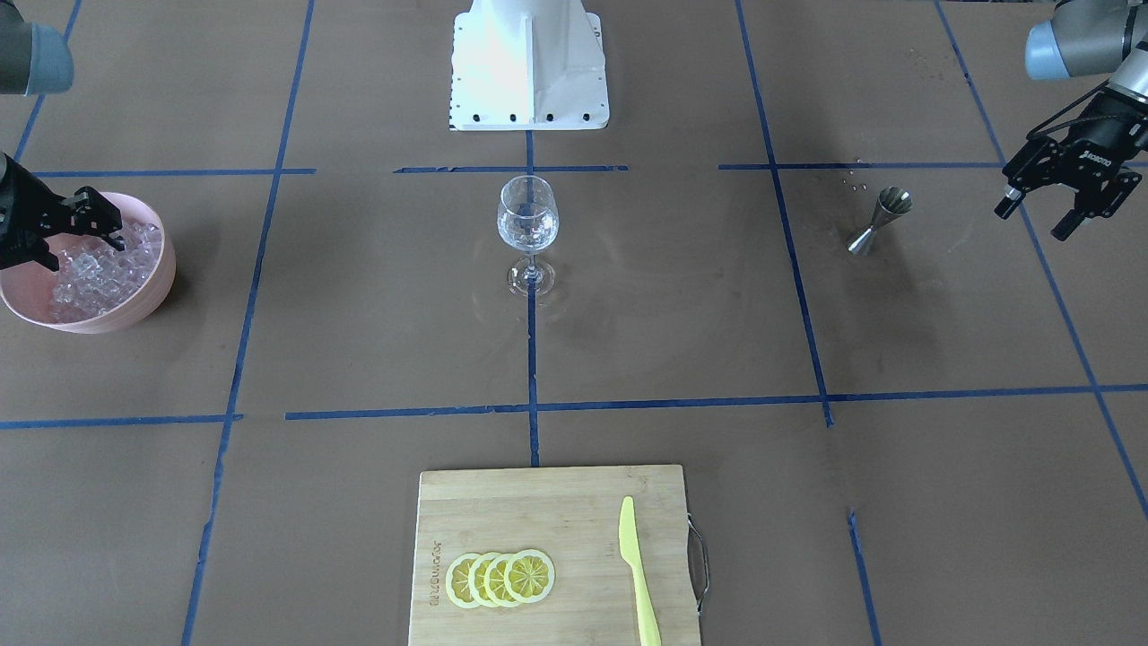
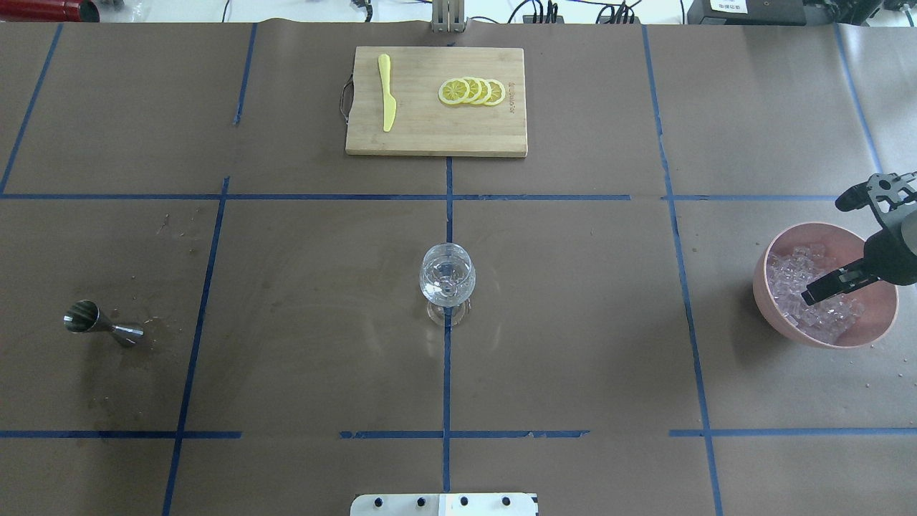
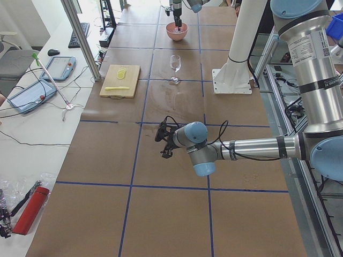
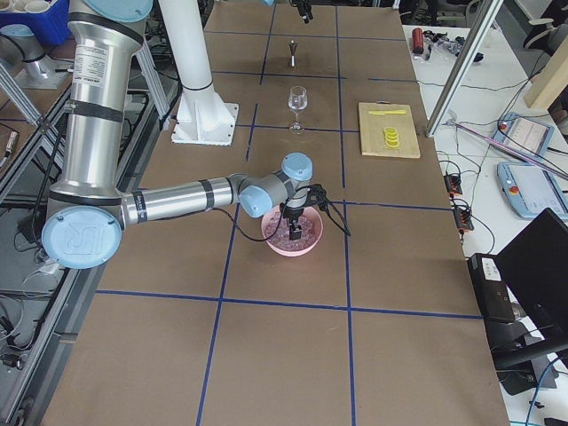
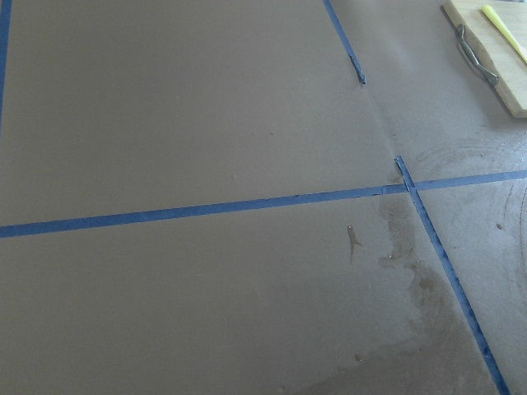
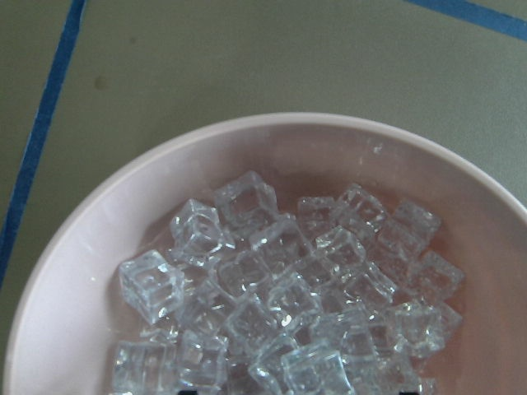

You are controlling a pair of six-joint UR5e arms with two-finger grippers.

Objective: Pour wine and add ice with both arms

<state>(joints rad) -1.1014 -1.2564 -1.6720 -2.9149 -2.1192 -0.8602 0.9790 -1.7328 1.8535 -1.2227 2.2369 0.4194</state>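
Far left of wine glass (image 2: 446, 276) on worktop (image 2: 573, 322): left pincer (image 1: 1040, 218) in the air, jaws apart, empty, near metal jigger (image 2: 100, 324). Far right of glass: pink bowl (image 2: 761, 297) w/ ice (image 2: 788, 272); right pincer (image 2: 839, 284) over it, jaws spread, gripping nothing.

We see a brown table (image 1: 359, 314) with blue tape lines (image 1: 682, 402), a pink bowl (image 1: 154, 296), clear ice cubes (image 6: 272, 304), a silver jigger (image 1: 879, 220), a clear wine glass (image 1: 527, 220), a tan cutting board (image 1: 538, 511), yellow lemon slices (image 1: 502, 577), a yellow-green knife (image 1: 637, 565)
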